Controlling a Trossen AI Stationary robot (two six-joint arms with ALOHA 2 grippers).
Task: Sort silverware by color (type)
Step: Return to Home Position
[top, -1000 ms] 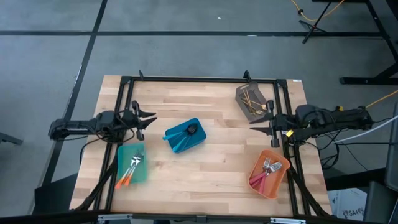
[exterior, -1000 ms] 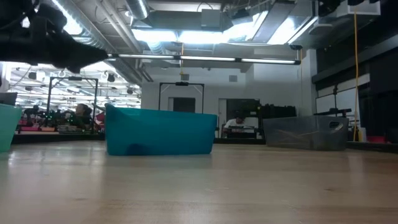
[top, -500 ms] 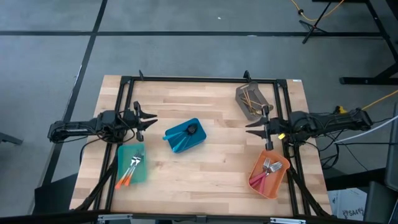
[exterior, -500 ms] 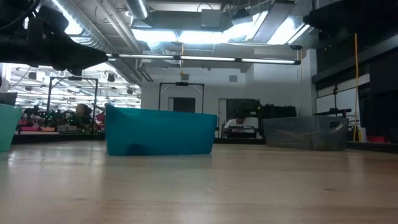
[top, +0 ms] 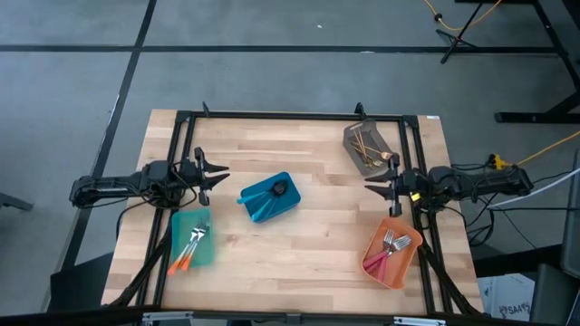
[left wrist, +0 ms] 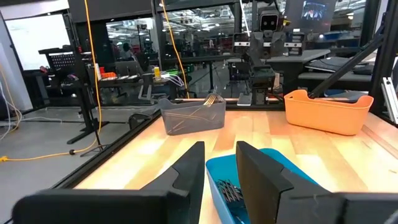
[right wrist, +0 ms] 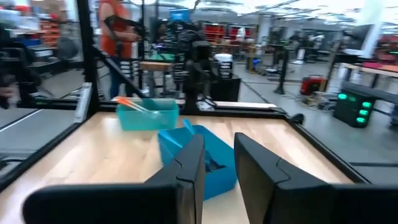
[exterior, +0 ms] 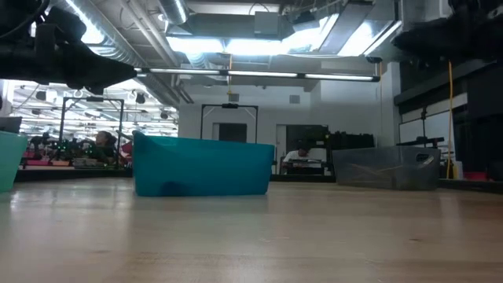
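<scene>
Left pincer [top: 217, 172]: sits at the left-middle of the high view, over the left edge of the surface [top: 308, 149] and just above the teal bin [top: 205, 255] in frame. In the left wrist view you see only a narrow gap between its fingers [left wrist: 186, 168], with nothing in it.

Right pincer [top: 372, 185]: sits at the right-middle of the high view, between the grey bin [top: 355, 136] above it and the orange bin [top: 405, 263] below it. It has the same narrow gap and grips nothing.

The two pincers point toward each other across the surface, well apart.

Where your silverware lies:
- Orange-handled forks [top: 188, 246] are in the teal bin, lower left of the high view.
- Pink-handled forks [top: 388, 246] are in the orange bin, lower right.
- Gold utensils [top: 364, 145] are in the grey bin, upper right.
- The blue bin [top: 254, 194] is at centre frame. From above you can see blue-handled utensils in it, and the left wrist view shows dark utensil heads [left wrist: 229, 190] inside it.

No loose piece lies on the bare wood.
</scene>
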